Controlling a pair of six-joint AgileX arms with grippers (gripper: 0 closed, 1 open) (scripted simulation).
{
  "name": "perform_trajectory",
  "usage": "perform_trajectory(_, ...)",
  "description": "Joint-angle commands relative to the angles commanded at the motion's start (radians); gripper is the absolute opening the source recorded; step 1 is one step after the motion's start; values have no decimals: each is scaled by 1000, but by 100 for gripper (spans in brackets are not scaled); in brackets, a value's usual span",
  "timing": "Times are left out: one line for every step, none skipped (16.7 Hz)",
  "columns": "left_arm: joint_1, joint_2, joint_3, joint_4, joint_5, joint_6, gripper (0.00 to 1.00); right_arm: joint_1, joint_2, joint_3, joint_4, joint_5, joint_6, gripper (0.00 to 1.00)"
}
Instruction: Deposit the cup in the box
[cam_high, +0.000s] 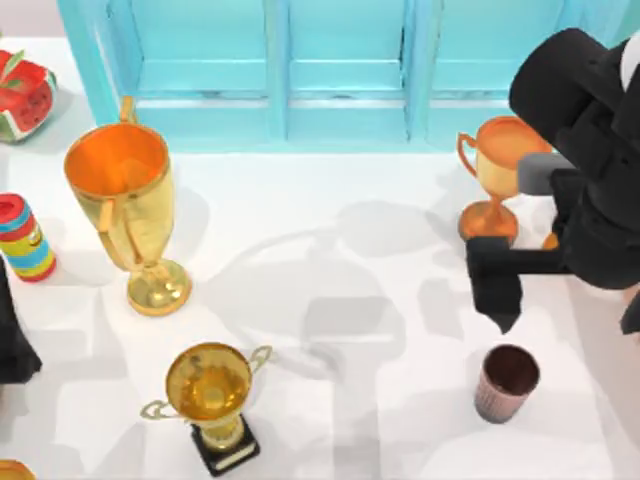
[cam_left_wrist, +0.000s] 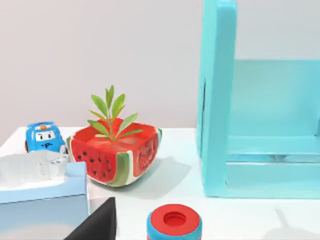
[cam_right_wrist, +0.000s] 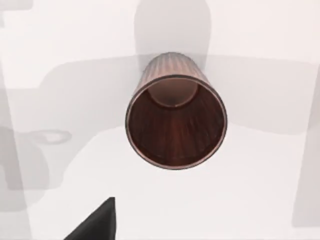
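The cup (cam_high: 505, 382), a small ribbed pinkish-brown tumbler with a dark brown inside, stands upright on the white table at the front right. In the right wrist view the cup (cam_right_wrist: 175, 120) faces the camera mouth first. My right gripper (cam_high: 503, 318) hangs open just behind the cup, above the table and apart from it; one dark fingertip (cam_right_wrist: 97, 222) shows. A pale pinkish-tan surface at the right edge looks like part of the box (cam_high: 612, 400). My left gripper (cam_high: 12, 345) is parked at the left edge, and one of its fingers (cam_left_wrist: 97, 222) is in view.
A turquoise cabinet (cam_high: 290, 70) runs along the back. A small orange trophy (cam_high: 495, 175) stands close to my right arm. A tall orange trophy (cam_high: 125, 205), a gold trophy on a black base (cam_high: 212, 400), a striped can (cam_high: 25, 238) and a watermelon planter (cam_left_wrist: 115, 152) stand on the left.
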Motion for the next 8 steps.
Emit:
perform_trajectory(0,0,0,0,0,0,100,1,2,2,-2,0,1,100)
perform_trajectory(0,0,0,0,0,0,100,1,2,2,-2,0,1,100)
perform_trajectory(0,0,0,0,0,0,100,1,2,2,-2,0,1,100)
perform_trajectory(0,0,0,0,0,0,100,1,2,2,-2,0,1,100)
perform_trajectory(0,0,0,0,0,0,100,-4,-1,-1,1,0,0,100)
perform_trajectory(0,0,0,0,0,0,100,-3,0,-3,3,0,-1,100)
perform_trajectory(0,0,0,0,0,0,100,-2,4,-12,14,0,-2,100)
perform_trajectory(0,0,0,0,0,0,100,-1,9,-28,34,0,-2,100)
